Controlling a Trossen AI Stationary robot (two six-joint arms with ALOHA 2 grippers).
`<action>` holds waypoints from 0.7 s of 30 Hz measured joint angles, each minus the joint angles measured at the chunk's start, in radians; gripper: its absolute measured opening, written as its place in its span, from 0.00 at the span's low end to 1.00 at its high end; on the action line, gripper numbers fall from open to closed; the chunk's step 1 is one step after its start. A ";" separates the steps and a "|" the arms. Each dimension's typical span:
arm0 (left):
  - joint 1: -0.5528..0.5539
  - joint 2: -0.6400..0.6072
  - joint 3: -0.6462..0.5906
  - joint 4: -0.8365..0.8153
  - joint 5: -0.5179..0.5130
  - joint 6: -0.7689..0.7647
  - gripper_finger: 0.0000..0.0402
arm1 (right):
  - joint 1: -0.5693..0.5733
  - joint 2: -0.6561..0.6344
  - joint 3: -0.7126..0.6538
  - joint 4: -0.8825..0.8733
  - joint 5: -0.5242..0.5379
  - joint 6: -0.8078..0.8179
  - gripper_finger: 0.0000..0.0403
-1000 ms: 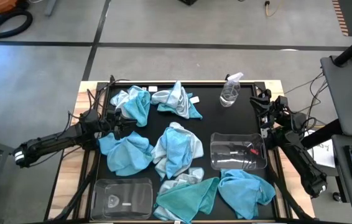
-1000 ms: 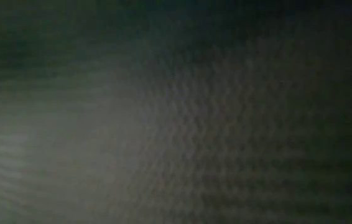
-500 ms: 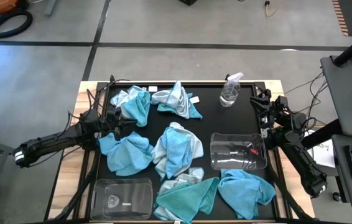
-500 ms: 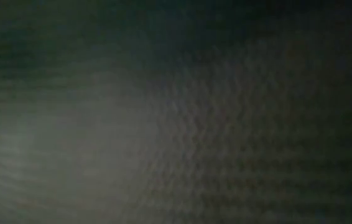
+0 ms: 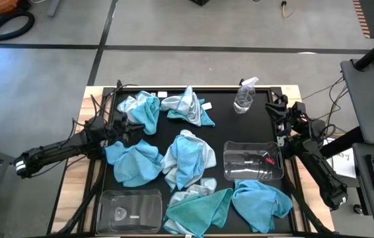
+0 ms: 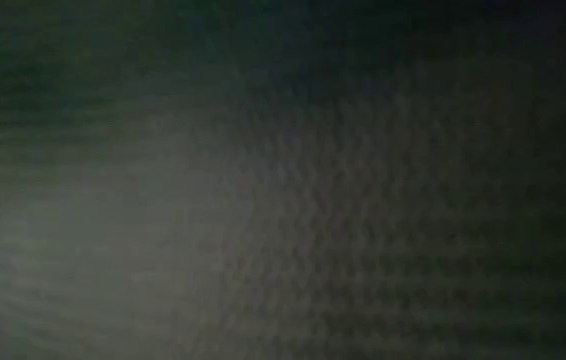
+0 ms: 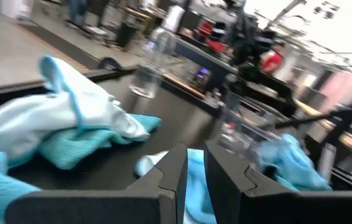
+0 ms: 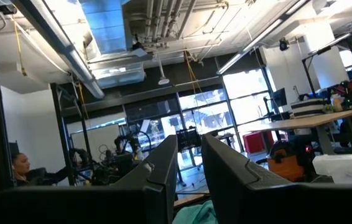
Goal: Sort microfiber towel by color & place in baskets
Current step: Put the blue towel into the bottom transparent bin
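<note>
Several microfiber towels lie crumpled on the black table: teal ones (image 5: 133,162), (image 5: 200,208), (image 5: 261,201), pale ones (image 5: 188,157), (image 5: 187,106), and a teal-and-pale heap (image 5: 141,109). Two clear baskets stand on the table, one at the right (image 5: 253,160) and one at the near left (image 5: 129,208). My left gripper (image 5: 133,127) hovers level at the left edge, beside the heap (image 7: 70,118); its fingers (image 7: 194,171) are shut with nothing between them. My right gripper (image 5: 276,106) waits at the far right edge, tipped upward and shut (image 8: 189,162).
A clear spray bottle (image 5: 244,96) stands at the far edge, right of centre. Cables hang along both side edges of the table. The low view shows only a dark, blurred weave right against the lens. A person (image 8: 20,165) sits in the room beyond the table.
</note>
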 joint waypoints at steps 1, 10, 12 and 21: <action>0.000 0.000 0.000 0.000 -0.020 0.000 0.10 | 0.000 0.000 0.000 -0.008 0.000 0.000 0.17; 0.000 0.000 0.000 0.030 -0.270 0.001 0.10 | 0.000 0.000 0.000 -0.013 0.000 0.000 0.17; 0.000 0.000 0.000 0.030 -0.339 0.000 0.10 | 0.000 0.000 0.000 -0.013 0.000 -0.001 0.17; 0.000 0.000 0.000 0.020 -0.584 -0.016 0.10 | 0.000 0.000 0.000 -0.014 0.001 -0.029 0.17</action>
